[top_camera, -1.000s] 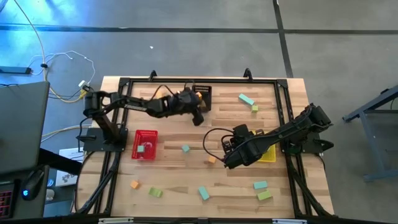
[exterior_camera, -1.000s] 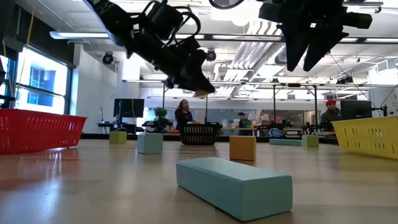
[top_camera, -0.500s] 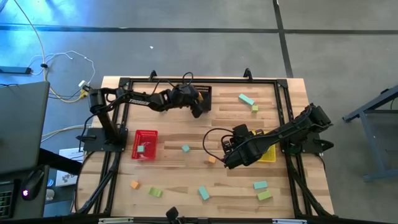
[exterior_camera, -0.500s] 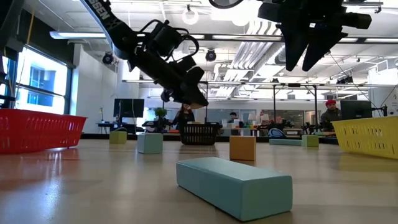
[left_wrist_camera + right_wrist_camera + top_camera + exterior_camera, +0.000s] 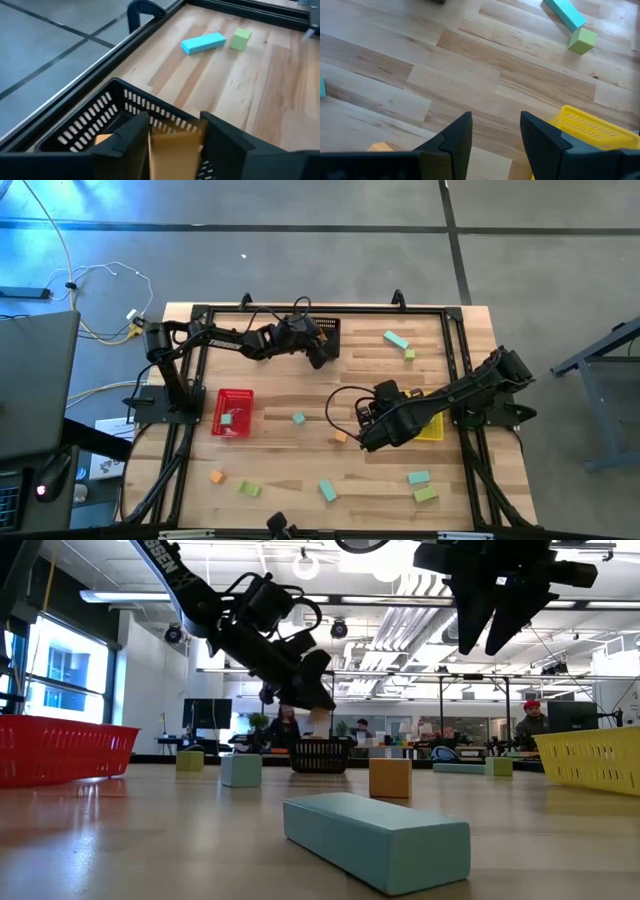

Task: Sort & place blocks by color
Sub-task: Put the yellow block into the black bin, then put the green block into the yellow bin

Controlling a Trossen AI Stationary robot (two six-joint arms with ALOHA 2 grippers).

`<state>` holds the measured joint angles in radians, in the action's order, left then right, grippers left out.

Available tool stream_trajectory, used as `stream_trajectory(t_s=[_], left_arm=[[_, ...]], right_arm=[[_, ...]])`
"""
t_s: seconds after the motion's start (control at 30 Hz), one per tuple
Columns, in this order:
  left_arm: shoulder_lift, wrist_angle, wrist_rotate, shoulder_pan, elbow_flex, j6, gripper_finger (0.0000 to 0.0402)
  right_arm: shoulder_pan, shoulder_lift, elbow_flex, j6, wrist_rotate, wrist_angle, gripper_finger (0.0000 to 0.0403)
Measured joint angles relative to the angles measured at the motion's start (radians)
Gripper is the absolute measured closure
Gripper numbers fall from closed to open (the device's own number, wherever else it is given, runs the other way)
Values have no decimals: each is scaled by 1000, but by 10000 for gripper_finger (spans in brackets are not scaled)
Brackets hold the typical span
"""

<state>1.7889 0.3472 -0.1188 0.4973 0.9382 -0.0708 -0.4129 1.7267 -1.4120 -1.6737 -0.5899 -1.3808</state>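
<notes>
My left gripper hangs over the black basket near the far edge, opening to let go of an orange block. Another orange block lies inside that basket. My right gripper hovers open above the table's middle, beside an orange cube and next to the yellow basket. A teal cube sits in the red basket. Loose blocks rest flat on the table: a teal bar, a green cube, a teal cube, and several more along the near edge. My left gripper is releasing the orange block between its two fingers, one on each opposite side face. The fingers slant down from the table's left. The block is lifted clear, above the black basket's rim.
Near the front edge lie an orange cube, a green bar, a teal bar, a teal bar and a green bar. A black frame rail borders the table. People stand in the room behind.
My left gripper has moved toward the far edge, over the black basket, and dipped slightly, carrying the orange block. It has held its place for the last half second and is now opening. The right arm has not moved.
</notes>
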Motion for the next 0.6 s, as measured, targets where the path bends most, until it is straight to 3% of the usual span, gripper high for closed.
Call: stream_trajectory(t_s=[0.33, 0.6], left_arm=[[-13, -36, 75, 2, 0, 3, 195], [-163, -161, 169, 0, 0, 5, 200]], right_arm=[[0, 0, 0, 0, 3, 3, 252], [1, 0, 0, 1, 1, 2, 252]])
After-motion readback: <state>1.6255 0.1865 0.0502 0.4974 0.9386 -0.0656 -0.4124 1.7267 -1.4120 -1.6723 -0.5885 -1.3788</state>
